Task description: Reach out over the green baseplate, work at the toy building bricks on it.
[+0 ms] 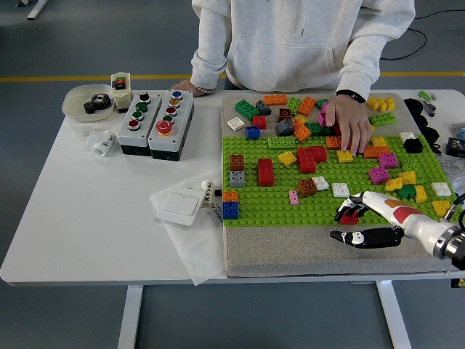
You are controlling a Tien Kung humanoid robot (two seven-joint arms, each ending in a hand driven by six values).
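Observation:
The green baseplate (269, 196) lies on a grey mat (290, 251) and carries many coloured bricks. My right hand (347, 224) comes in from the lower right at the plate's near edge. Its fingers (347, 209) are spread over a small red brick (349, 217) and partly hide it, while the thumb is held below in the air over the mat. I see no closed grasp. A person's hand (350, 120) presses on bricks at the plate's far edge. The left arm does not show.
Loose bricks (276, 109) lie on the mat beyond the plate. Two button boxes (156, 120) and a bowl of gears (89, 103) stand at the back left. A white switch plate (178, 207) on thin paper lies left of the plate. The person's other hand (190, 87) rests on the table.

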